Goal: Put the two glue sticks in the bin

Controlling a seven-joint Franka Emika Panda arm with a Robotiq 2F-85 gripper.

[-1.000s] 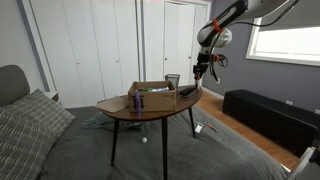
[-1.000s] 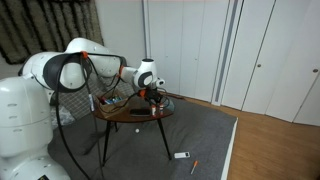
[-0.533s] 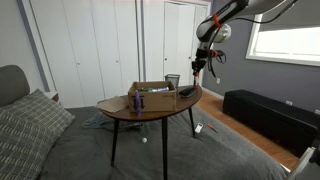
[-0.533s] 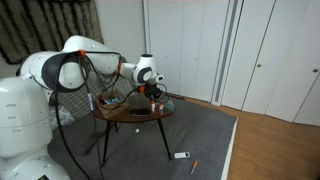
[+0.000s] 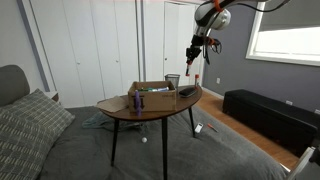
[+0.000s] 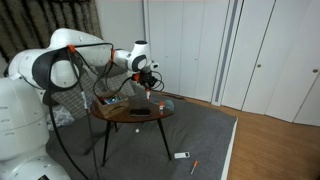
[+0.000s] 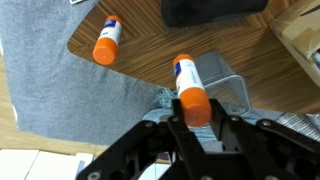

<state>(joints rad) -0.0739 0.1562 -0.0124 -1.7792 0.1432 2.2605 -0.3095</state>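
Holding glue stick [image 7: 189, 90] in gripper [image 7: 193, 122] | above mesh bin [image 7: 230, 84] | second stick [image 7: 107, 42] on table [image 7: 135, 75]

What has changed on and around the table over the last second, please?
The gripper has risen well clear of the table and drifted toward the cardboard box, shut on one glue stick. Whether it already held it a second ago is unclear. The box and table stayed put; the other glue stick stands on the table.

arm [image 6: 60, 65]: white, rounded shells | cables [image 6: 55, 130]: black | end effector [image 7: 195, 122]: apparently black
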